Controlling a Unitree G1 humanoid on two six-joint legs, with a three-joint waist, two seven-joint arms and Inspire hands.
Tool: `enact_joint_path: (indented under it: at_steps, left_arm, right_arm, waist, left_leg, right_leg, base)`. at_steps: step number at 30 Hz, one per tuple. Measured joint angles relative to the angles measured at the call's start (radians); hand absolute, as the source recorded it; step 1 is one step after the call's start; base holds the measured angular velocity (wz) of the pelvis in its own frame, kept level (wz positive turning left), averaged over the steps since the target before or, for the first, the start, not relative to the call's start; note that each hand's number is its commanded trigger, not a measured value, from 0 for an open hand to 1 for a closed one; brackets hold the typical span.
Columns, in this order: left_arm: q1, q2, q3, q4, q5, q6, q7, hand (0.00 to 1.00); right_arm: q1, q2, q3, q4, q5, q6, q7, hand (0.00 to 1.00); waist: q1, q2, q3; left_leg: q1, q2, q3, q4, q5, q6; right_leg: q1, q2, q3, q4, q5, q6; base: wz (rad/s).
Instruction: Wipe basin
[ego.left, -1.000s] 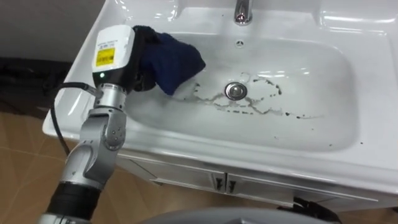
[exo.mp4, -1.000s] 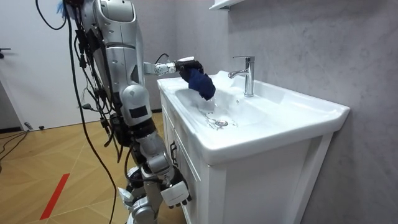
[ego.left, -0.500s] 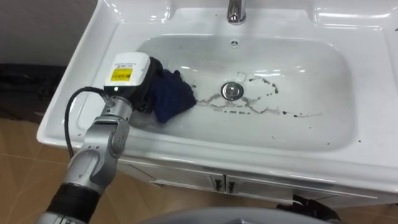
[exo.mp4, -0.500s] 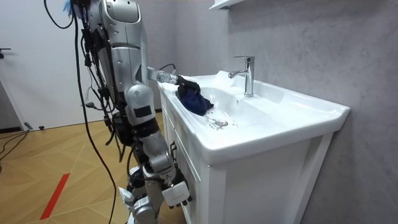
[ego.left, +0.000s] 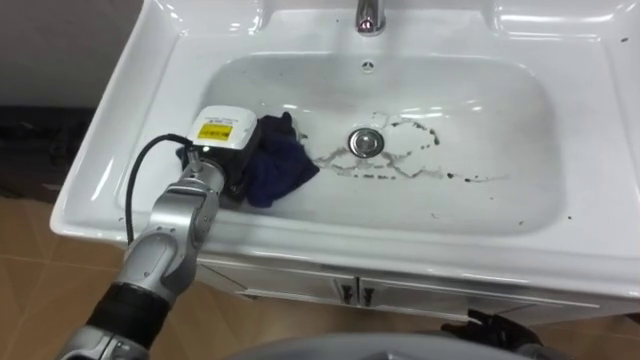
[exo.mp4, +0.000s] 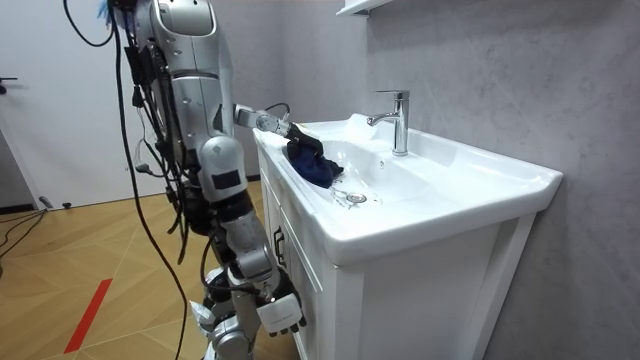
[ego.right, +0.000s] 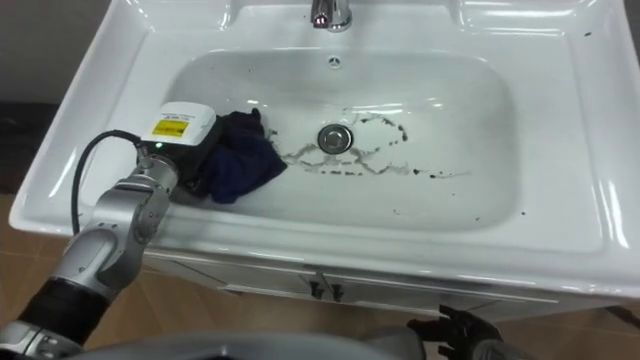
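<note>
A white basin (ego.left: 122, 130) is set in a vanity, with dark dirty streaks (ego.left: 400, 172) around its metal drain (ego.left: 366, 141). My left hand (ego.left: 222, 138) is down inside the basin's left part, its fingers curled into a crumpled dark blue cloth (ego.left: 278, 168). The cloth lies on the basin floor just left of the streaks. In the room view the same hand (exo.mp4: 283, 130) and cloth (exo.mp4: 312, 163) sit low in the bowl, and I stand at the vanity's front. My right hand (exo.mp4: 273, 312) hangs by my side near the cabinet.
A chrome tap (ego.left: 369, 14) stands at the back centre, with an overflow hole (ego.left: 368, 66) below it. The cabinet doors (ego.left: 350, 292) are directly under the front rim. A grey wall (exo.mp4: 500, 70) is behind the vanity, and wood floor (exo.mp4: 80, 270) to my side.
My left hand has come down from the basin's back left and toward the front, bringing the cloth onto the basin floor left of the drain. The eye views have shifted slightly.
</note>
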Motion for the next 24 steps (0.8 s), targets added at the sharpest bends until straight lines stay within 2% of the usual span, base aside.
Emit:
enact_joint_path:
  at_steps: [6,15,24]
  left_arm:
    - [-0.024,0.0,-0.03,-0.002,0.0,0.022,-0.061,1.0]
    - [-0.034,-0.002,-0.073,-0.007,-0.003,0.047,-0.096,1.0]
    - [-0.062,-0.007,-0.113,-0.007,-0.003,0.063,-0.143,1.0]
  right_arm:
    - [-0.001,0.0,0.001,-0.009,0.001,0.005,0.0,0.0]
    - [-0.001,-0.001,0.023,-0.008,0.072,0.01,-0.004,0.0]
    - [-0.015,0.0,0.02,-0.005,0.077,0.023,0.004,0.0]
  waist:
    - [0.0,-0.004,0.0029]
    - [-0.016,-0.001,0.0027]
    - [-0.048,0.0,0.0027]
  left_leg:
    - [0.001,-0.001,0.002,0.004,0.0,0.0]
    - [0.0,-0.002,0.004,0.004,0.0,0.0]
    - [-0.001,-0.003,0.009,-0.012,0.0,0.0]
  right_leg:
    - [0.002,-0.001,0.001,-0.002,0.0,0.0]
    - [0.003,-0.001,0.005,-0.012,-0.001,0.001]
    - [-0.002,-0.001,0.003,-0.017,-0.001,0.001]
  base:
    - [-0.01]
    - [-0.01]
    - [0.0]
